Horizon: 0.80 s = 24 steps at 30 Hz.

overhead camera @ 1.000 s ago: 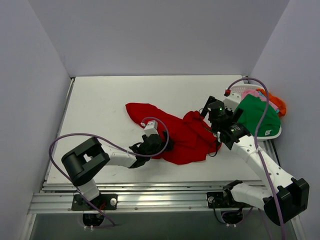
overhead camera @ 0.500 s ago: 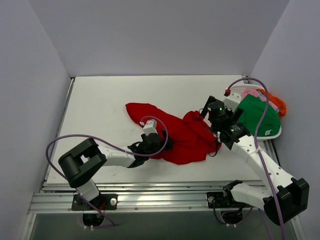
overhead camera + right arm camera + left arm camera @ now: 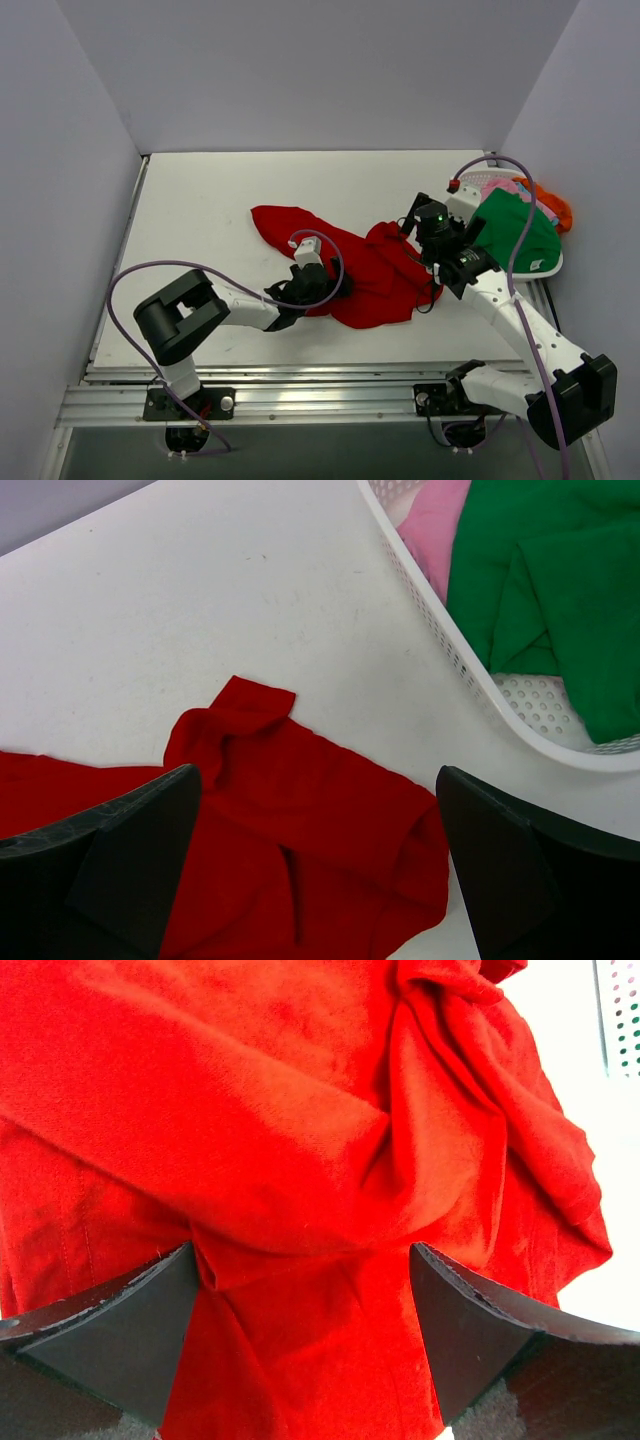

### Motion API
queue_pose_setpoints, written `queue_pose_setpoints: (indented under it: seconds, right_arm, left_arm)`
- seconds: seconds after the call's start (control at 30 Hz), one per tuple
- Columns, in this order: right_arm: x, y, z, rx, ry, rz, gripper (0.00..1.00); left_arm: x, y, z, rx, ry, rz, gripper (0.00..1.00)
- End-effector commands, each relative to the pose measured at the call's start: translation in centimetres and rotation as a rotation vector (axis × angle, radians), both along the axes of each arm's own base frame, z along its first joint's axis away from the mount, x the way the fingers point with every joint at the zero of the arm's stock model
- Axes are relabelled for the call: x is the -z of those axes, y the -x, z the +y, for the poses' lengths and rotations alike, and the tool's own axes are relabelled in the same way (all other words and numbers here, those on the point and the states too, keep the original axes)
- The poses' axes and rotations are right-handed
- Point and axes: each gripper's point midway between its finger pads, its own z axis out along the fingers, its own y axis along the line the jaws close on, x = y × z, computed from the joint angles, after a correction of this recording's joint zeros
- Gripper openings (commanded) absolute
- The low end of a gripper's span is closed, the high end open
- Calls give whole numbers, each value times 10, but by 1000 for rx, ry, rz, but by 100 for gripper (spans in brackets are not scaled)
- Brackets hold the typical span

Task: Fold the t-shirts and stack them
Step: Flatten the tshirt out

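Observation:
The red t-shirt (image 3: 370,270) lies crumpled across the middle of the table; it also shows in the left wrist view (image 3: 300,1140) and the right wrist view (image 3: 300,830). My left gripper (image 3: 332,287) is low at the shirt's near left edge, jaws open, with red cloth bunched between the fingers (image 3: 120,1340). My right gripper (image 3: 413,225) hovers open above the shirt's right end, holding nothing. A green t-shirt (image 3: 515,232), a pink one (image 3: 506,187) and an orange one (image 3: 555,207) sit in the basket.
The white slatted basket (image 3: 545,265) stands at the table's right edge, close to my right arm; its rim shows in the right wrist view (image 3: 470,670). Grey walls close in the table at the back and sides.
My left gripper has pushed a little to the right, further into the red shirt's edge. The right arm and the shirt's right end have not moved.

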Motion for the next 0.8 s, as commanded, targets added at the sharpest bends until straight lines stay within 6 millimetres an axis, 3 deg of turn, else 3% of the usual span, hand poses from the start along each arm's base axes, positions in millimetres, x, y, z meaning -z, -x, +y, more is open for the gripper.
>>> queue_pose_setpoints:
  seconds: [0.0,0.5,0.57,0.6,0.7,0.73,0.77]
  right_arm:
    - [1,-3,-3,20,9,-7,100]
    - [4,-3,-3,20,8,-2,100]
    - [5,-3,-2,18,9,0,99]
    - [5,-4,-3,20,9,0,99]
    - [5,-4,-3,21,8,0,99]
    - [6,-4,-3,22,10,1,99]
    - [5,-4,-3,22,9,-1,99]
  left_arm:
    - [-13,-10,-15,25,52,-32,94]
    - [-13,-5,-5,12,48,-28,97]
    - [-13,-4,-2,4,52,-26,87]
    - [-11,-4,1,-3,46,-23,76]
    - [-10,-4,7,-16,45,-20,62]
    - [-8,-4,9,-21,45,-15,53]
    - [-9,-5,9,-24,48,-16,51]
